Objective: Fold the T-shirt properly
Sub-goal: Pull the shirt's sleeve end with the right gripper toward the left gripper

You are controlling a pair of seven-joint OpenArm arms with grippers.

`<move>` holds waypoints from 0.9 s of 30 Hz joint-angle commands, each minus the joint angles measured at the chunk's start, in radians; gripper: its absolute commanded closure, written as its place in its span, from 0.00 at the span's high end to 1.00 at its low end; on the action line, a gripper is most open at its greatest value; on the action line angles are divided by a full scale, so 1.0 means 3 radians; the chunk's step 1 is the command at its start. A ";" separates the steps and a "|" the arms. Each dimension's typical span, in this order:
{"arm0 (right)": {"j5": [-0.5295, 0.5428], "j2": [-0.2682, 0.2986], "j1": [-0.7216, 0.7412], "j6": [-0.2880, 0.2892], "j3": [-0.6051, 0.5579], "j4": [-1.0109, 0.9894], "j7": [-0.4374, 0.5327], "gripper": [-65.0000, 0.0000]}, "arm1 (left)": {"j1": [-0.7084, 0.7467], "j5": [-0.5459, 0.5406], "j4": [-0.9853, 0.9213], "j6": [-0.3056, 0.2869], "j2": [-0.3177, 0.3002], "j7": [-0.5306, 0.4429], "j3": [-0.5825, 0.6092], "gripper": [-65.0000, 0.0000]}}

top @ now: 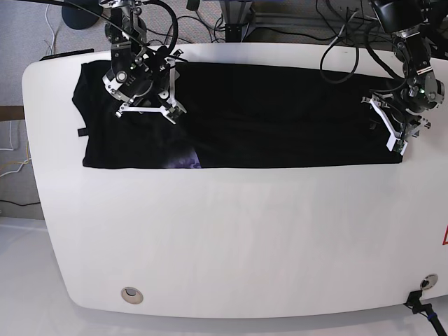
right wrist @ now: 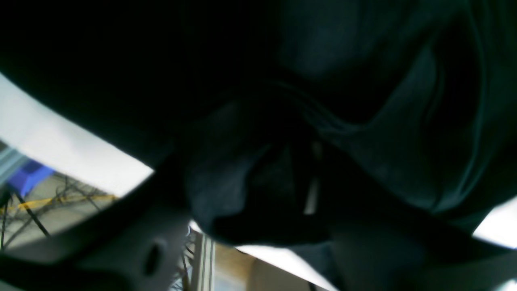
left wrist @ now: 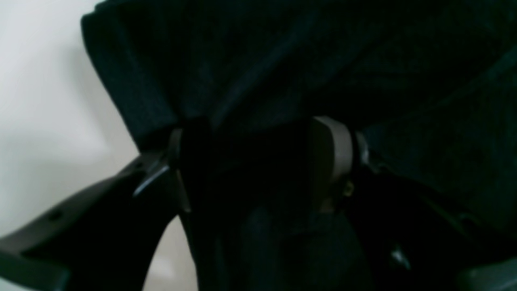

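Observation:
The black T-shirt lies as a long flat band across the far half of the white table. A patch of its purple-blue print shows at the near edge on the left. My right gripper is raised over the shirt's left part. In the right wrist view, dark bunched cloth covers its fingers, so their gap is hidden. At the shirt's right end, my left gripper hovers with its fingers part open and black cloth beneath and between them.
Cables and arm bases crowd the table's far edge. A round grommet sits near the front left corner and a clamp at the front right. Bare white tabletop fills the near half.

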 commanded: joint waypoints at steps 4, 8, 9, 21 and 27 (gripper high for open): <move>0.0122 0.0026 0.0085 0.0006 -0.0024 0.0192 0.0003 0.53 | -0.0009 0.0047 0.0020 -0.0016 -0.0038 0.0058 0.0001 0.55; 0.0521 0.0031 0.0376 0.0006 0.0242 0.0208 0.0003 0.53 | -0.0009 0.0047 0.0020 -0.0016 -0.0033 0.0058 0.0001 0.55; 0.0598 0.0031 0.0468 0.0006 0.0329 0.0203 0.0003 0.53 | -0.0009 0.0047 0.0020 -0.0016 -0.0027 0.0058 0.0001 0.55; 0.0378 0.0245 0.1138 0.0006 0.0733 -0.0611 0.0760 0.53 | -0.0009 0.0047 0.0020 -0.0016 -0.0033 0.0058 0.0001 0.55; 0.0086 0.0245 0.1123 0.0006 0.0733 -0.1112 0.1312 0.53 | -0.0009 0.0047 0.0020 -0.0016 -0.0033 0.0058 0.0001 0.55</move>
